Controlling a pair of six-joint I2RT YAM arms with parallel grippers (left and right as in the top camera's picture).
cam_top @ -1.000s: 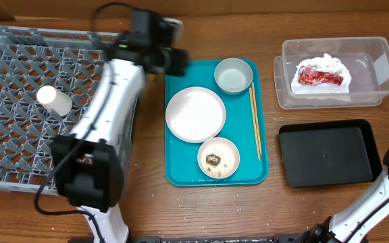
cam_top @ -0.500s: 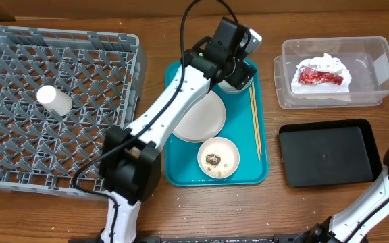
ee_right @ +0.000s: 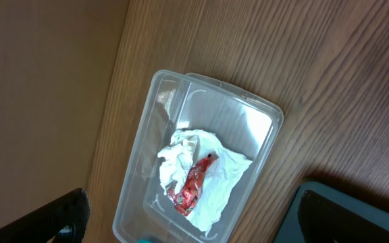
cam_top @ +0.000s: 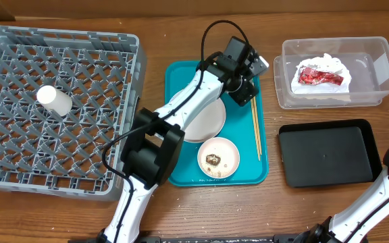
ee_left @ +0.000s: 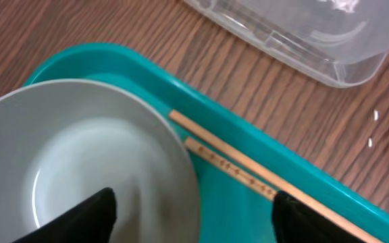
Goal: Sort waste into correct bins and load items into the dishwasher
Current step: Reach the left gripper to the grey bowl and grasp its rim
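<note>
Fingers spread, the left gripper (ee_left: 193,202) hovers over the teal tray's (cam_top: 181,172) far right corner, straddling the pale dish's (ee_left: 80,155) rim beside the chopsticks (ee_left: 235,172), apparently lining up a pick for the dish rack (cam_top: 19,148), while the right gripper (ee_right: 194,223), likewise spread, hangs well right of the tray.

We note a wooden table (cam_top: 316,209), mid-brown, its grain running left to right in the overhead view; it fills nearly every view. Along its far edge runs a paler tan band (cam_top: 302,5); we cannot tell what it is. From the right wrist, a plain, matte brown surface (ee_right: 39,88) lies beyond the table's edge. Light is even, shadows soft.
</note>
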